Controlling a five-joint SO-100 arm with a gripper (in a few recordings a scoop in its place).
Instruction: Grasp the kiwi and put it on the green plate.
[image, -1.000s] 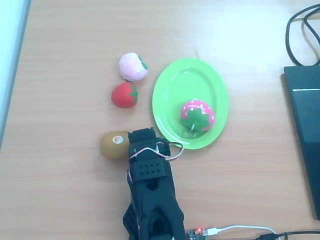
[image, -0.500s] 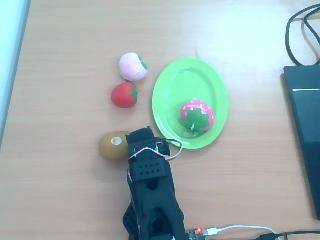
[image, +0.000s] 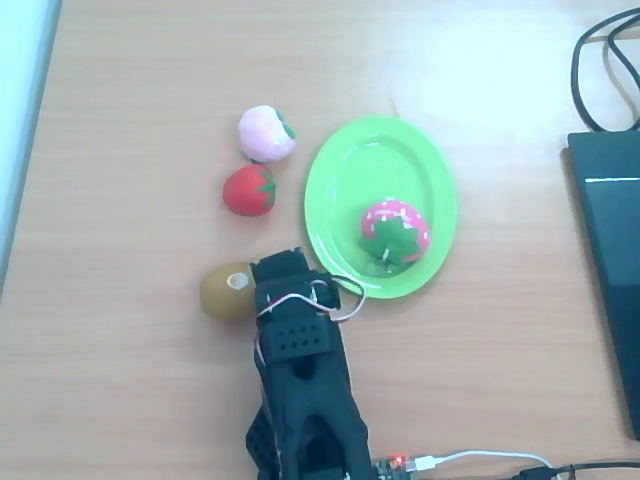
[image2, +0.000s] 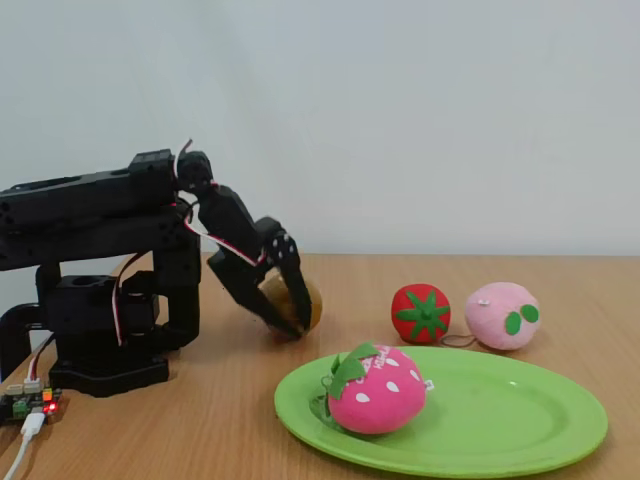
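Note:
The brown-olive kiwi (image: 226, 291) with its pale sticker lies on the table, left of the green plate (image: 340, 150). My black gripper (image: 272, 282) points down right beside it and covers its right edge. In the fixed view the gripper (image2: 285, 322) overlaps the kiwi (image2: 312, 303). One finger (image2: 290, 275) crosses in front of the fruit, and the fingers converge near the table. Whether the kiwi sits between the jaws or just behind them is unclear. The green plate (image2: 520, 400) lies at the front of that view.
A pink plush strawberry (image: 394, 232) lies on the plate. A red tomato-like fruit (image: 249, 190) and a pale pink peach (image: 266, 133) sit beyond the kiwi. A dark laptop (image: 610, 260) and cables (image: 600, 60) occupy the right edge. My arm's base (image2: 100, 330) stands behind the gripper.
The kiwi rocked slightly left and then back, its sticker shifting. The gripper edged a little further toward the far side of the table.

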